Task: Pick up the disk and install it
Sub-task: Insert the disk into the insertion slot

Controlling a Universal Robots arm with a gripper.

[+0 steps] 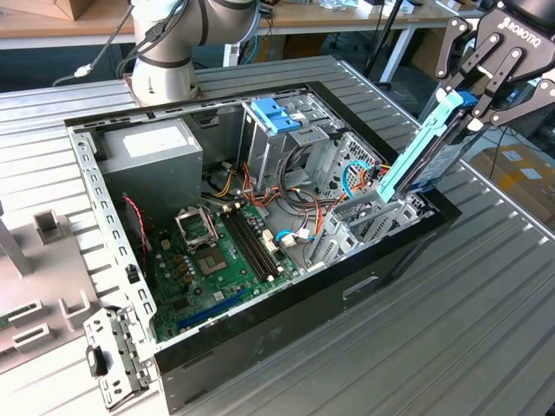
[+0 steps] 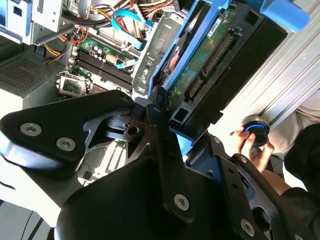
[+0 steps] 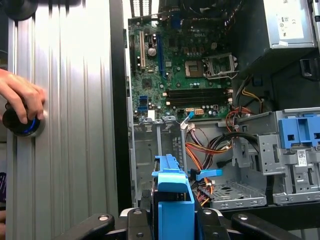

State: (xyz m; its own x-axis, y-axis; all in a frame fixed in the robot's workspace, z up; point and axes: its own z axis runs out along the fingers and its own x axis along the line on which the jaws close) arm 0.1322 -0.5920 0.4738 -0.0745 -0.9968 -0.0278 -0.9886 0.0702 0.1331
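Ribbed bare metal, dull satin sheen: worktop (image 1: 451, 329) around the case (image 1: 286, 316). Case: smooth black outer wall, grey sheet metal inside. Above the case, disk (image 1: 422, 156): smooth blue plastic rails. On it, end effector (image 1: 475, 108): matt black links, bright screws.

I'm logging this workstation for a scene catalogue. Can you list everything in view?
table: one, ribbed silver, under everything.
computer case: one, black, open on the table.
motherboard: one, green, inside the case.
power supply: one, grey, inside the case.
latch: one, pale blue, inside the case.
knob: one, black and blue, on the table.
disk: one, blue-railed, tilted over the case.
person's hand: one, on the knob.
gripper: one, black, shut on the disk.
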